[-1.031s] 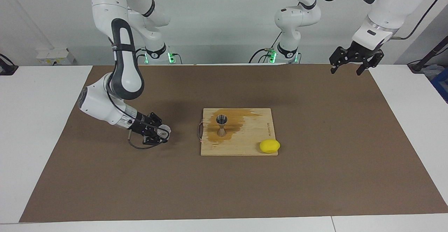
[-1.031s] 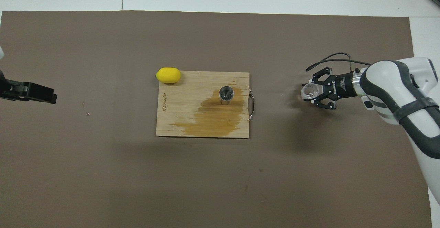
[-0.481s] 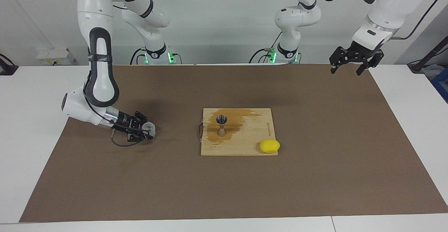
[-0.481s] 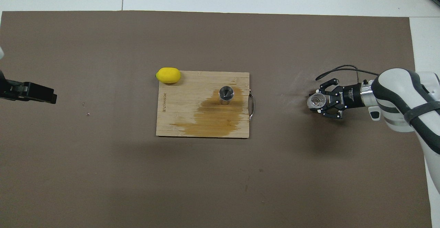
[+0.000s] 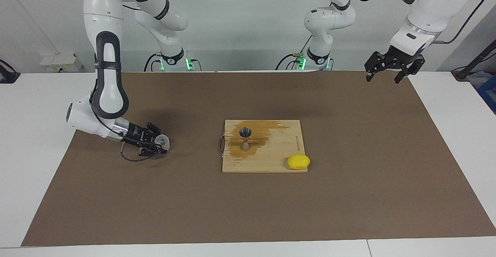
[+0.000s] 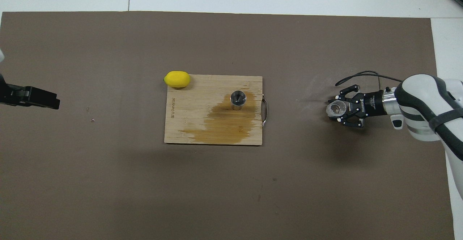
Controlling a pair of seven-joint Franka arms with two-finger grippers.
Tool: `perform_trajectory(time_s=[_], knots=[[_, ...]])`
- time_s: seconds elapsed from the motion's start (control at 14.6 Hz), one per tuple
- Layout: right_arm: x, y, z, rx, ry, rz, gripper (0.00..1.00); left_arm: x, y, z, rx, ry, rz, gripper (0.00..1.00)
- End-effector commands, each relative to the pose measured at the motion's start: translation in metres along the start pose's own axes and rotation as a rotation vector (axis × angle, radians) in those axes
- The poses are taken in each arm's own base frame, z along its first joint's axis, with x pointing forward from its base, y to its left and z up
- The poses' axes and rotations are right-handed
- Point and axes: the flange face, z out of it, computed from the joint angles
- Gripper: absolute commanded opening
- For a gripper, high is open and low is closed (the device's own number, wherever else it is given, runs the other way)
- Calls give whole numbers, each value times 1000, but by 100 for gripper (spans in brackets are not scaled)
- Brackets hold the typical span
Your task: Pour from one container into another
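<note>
The clear cup (image 5: 163, 142) sits between the fingers of my right gripper (image 5: 160, 146), low at the brown mat toward the right arm's end of the table, well apart from the board. In the overhead view the cup (image 6: 335, 108) shows its open mouth inside the right gripper (image 6: 337, 112). The metal jigger (image 5: 245, 137) stands upright on the wooden board (image 5: 279, 154), and it also shows in the overhead view (image 6: 238, 99). My left gripper (image 5: 383, 79) hangs open and empty in the air over the mat's edge on the left arm's side, waiting.
A brown wet stain (image 6: 226, 122) spreads over the board (image 6: 184, 122) around the jigger. A yellow lemon (image 5: 298, 161) lies at the board's corner farthest from the robots, toward the left arm's end. A brown mat (image 5: 348, 195) covers the table.
My right gripper has carried the clear cup away from the board, toward the right arm's end of the table, and lower to the mat. The left arm has not moved.
</note>
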Motion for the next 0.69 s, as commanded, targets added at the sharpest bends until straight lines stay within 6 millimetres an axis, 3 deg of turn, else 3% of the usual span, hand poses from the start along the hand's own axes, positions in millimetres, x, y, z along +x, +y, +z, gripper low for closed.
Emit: perform_trajectory(time_s=[0.0, 0.34, 0.62], knots=[[-1, 8, -10, 17, -11, -12, 100, -7, 1, -2, 13, -7, 1, 100], [-5, 10, -48, -14, 141, -129, 100, -7, 1, -2, 13, -7, 1, 100], [-25, 8, -81, -73, 293, -329, 100, -7, 1, -2, 13, -7, 1, 100]])
